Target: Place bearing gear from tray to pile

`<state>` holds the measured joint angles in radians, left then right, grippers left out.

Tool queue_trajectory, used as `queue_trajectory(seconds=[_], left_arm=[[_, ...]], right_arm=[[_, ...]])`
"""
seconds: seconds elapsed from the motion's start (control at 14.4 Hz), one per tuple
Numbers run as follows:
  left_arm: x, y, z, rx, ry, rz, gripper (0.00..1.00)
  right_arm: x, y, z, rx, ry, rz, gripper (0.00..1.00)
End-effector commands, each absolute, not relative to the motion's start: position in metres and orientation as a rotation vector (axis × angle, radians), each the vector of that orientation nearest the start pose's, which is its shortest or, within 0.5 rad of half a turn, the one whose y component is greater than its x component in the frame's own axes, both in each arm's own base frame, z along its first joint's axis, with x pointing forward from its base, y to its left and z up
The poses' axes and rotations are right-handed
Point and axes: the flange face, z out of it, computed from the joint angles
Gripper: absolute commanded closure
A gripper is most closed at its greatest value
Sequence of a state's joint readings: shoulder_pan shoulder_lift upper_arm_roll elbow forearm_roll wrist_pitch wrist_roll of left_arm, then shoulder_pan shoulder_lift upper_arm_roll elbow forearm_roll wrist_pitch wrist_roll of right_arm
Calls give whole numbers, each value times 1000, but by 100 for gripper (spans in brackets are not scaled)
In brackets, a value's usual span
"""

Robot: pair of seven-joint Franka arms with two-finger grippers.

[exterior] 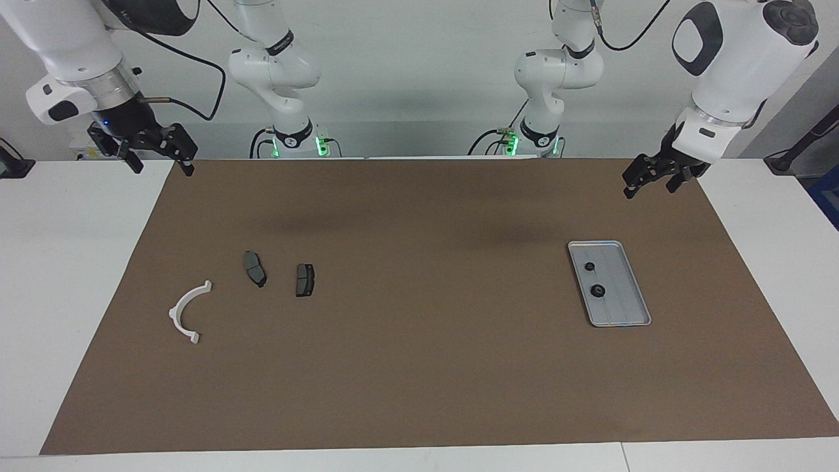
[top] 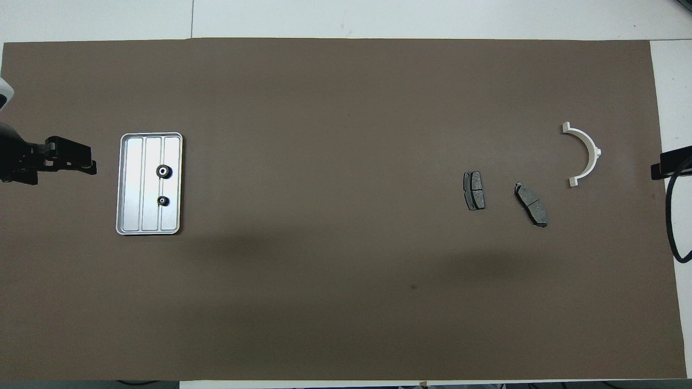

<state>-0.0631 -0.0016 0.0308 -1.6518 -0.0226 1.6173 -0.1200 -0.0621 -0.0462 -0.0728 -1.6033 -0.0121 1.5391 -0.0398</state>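
The silver ridged tray (exterior: 624,303) lies toward the left arm's end of the table, also in the overhead view (top: 132,183). Two black bearing gears lie in it: a larger one (exterior: 597,291) (top: 164,171) and a smaller one (exterior: 589,267) (top: 162,201) nearer to the robots. The pile lies toward the right arm's end: a white half-ring bracket (exterior: 187,311) (top: 586,154) and two dark brake pads (exterior: 254,268) (exterior: 305,280). My left gripper (exterior: 649,185) (top: 81,159) hangs open and empty, raised beside the tray. My right gripper (exterior: 162,164) hangs open and empty above the mat's corner.
A brown mat (exterior: 419,367) covers most of the white table (exterior: 65,295). Both arm bases (exterior: 292,137) (exterior: 541,134) stand at the robots' edge. A black cable (top: 673,216) hangs at the right arm's end.
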Motion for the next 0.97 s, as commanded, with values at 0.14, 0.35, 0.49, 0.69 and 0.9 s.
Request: queue_trajectory(seconds=[0.14, 0.35, 0.49, 0.69, 0.9], left_arm=[[558, -20, 592, -3162, -129, 34, 0], [557, -21, 593, -3163, -139, 30, 0], [551, -18, 591, -3163, -153, 42, 0], [550, -17, 584, -3162, -152, 30, 0], [541, -13, 563, -3165, -165, -6, 0]], right_arm=[[529, -78, 628, -3138, 113, 17, 0], [529, -79, 628, -3138, 108, 14, 0], [529, -79, 628, -3138, 108, 14, 0], [528, -85, 627, -3139, 106, 17, 0], [528, -84, 627, -3140, 99, 17, 0]])
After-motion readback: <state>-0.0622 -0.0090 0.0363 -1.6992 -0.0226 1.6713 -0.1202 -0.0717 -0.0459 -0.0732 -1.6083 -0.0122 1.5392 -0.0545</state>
